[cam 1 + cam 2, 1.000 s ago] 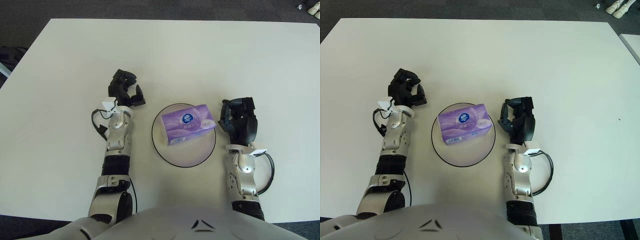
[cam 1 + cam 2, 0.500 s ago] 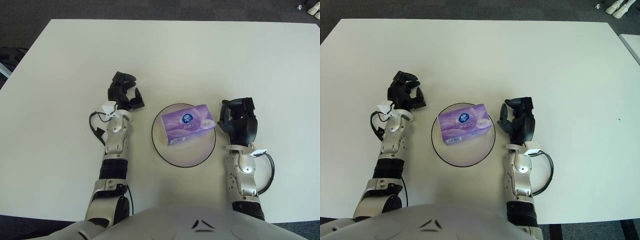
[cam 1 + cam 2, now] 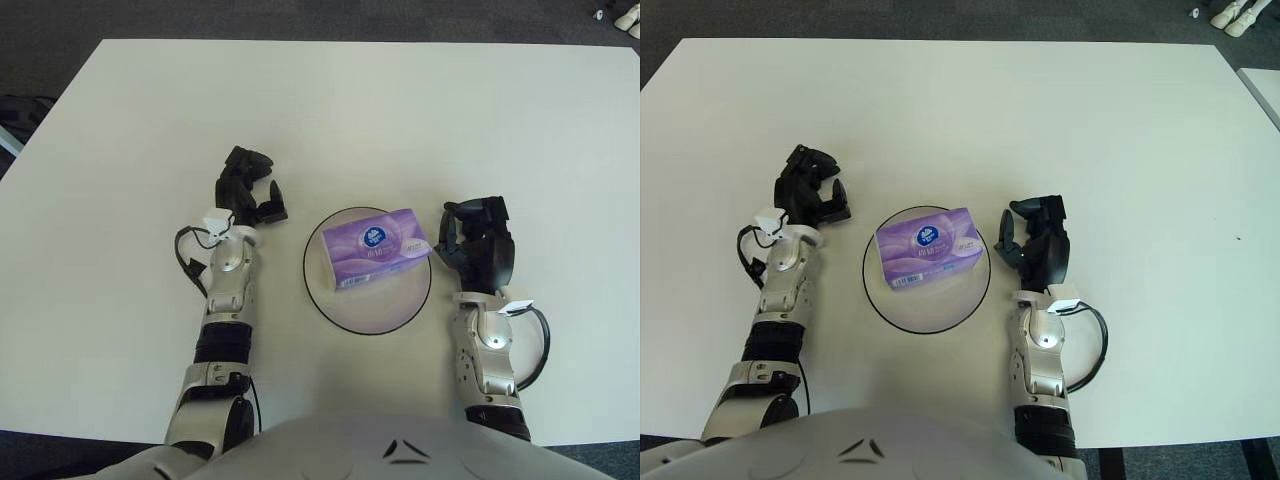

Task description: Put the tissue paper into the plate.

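Observation:
A purple tissue pack (image 3: 376,247) lies inside the round plate (image 3: 345,305) at the middle of the white table. My left hand (image 3: 247,188) is to the left of the plate, apart from it, fingers relaxed and holding nothing. My right hand (image 3: 475,240) is just right of the plate's rim, fingers curled and empty. Neither hand touches the tissue pack.
The white table (image 3: 350,110) stretches wide beyond the plate, with dark floor past its far edge. A pale object (image 3: 628,14) lies on the floor at the top right corner.
My left hand has drawn back toward me and slightly left, away from the plate. My right hand has barely moved. The tissue pack stays in the plate.

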{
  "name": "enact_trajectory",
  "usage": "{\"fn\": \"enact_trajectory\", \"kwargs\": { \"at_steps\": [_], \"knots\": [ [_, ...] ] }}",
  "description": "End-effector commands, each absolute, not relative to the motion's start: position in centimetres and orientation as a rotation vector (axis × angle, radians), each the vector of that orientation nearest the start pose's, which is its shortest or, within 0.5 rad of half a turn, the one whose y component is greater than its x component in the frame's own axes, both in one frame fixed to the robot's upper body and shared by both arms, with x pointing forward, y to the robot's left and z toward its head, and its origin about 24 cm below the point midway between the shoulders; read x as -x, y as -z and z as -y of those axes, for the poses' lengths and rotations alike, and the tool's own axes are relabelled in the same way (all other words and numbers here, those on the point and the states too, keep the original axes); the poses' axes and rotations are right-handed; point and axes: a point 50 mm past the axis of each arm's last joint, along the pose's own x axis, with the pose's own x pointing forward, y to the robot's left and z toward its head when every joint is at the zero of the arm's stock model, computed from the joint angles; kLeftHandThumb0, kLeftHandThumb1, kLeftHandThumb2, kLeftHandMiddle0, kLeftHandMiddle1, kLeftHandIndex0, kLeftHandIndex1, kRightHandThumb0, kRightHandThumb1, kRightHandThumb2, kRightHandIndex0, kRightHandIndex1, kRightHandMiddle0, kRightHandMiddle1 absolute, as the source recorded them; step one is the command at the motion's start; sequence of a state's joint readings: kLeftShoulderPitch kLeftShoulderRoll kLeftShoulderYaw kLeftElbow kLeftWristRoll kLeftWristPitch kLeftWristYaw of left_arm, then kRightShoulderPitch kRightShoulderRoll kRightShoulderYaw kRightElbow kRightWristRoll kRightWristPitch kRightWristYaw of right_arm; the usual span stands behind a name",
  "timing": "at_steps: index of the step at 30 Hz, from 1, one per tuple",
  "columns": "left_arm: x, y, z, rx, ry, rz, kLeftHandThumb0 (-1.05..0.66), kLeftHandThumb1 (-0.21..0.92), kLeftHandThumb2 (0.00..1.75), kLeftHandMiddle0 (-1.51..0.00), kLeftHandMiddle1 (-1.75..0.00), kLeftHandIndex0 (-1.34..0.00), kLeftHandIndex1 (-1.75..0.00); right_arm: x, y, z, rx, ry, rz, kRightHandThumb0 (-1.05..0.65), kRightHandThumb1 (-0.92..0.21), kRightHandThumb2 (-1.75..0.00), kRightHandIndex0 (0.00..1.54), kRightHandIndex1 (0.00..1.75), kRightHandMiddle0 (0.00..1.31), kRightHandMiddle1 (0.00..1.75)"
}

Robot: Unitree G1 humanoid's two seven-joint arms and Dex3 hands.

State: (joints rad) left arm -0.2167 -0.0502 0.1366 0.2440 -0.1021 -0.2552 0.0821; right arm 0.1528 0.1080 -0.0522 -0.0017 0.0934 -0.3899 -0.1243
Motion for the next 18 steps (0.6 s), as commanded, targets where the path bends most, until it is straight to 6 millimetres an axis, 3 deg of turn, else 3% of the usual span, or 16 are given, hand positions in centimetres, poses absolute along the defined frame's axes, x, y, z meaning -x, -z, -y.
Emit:
{"fn": "enact_trajectory", "kwargs": {
  "at_steps": [1, 8, 18],
  "knots": [
    [-27.2, -2.5, -16.6, 0.148, -0.188, 0.047, -0.01, 0.02, 1.67, -0.83, -1.75, -0.6, -1.75, -20.4, -1.4, 16.9, -0.181, 0.311, 0.084, -0.38, -0.7, -0.84, 0.52, 1.37, 0.32, 1.75],
    [-26.4, -2.2, -16.5, 0.139, -0.184, 0.037, -0.01, 0.02, 1.67, -0.83, -1.75, -0.61, -1.75, -20.3, -1.4, 17.3, -0.155, 0.302, 0.09, -0.38, -0.72, -0.81, 0.52, 1.36, 0.31, 1.75],
    [-25.6, -2.1, -16.2, 0.12, -0.183, 0.06, -0.01, 0.16, 1.51, -0.71, -1.74, -0.51, -1.75, -20.3, -1.6, 17.5, -0.133, 0.306, 0.104, -0.37, -0.73, -0.8, 0.53, 1.34, 0.3, 1.75]
  ]
}}
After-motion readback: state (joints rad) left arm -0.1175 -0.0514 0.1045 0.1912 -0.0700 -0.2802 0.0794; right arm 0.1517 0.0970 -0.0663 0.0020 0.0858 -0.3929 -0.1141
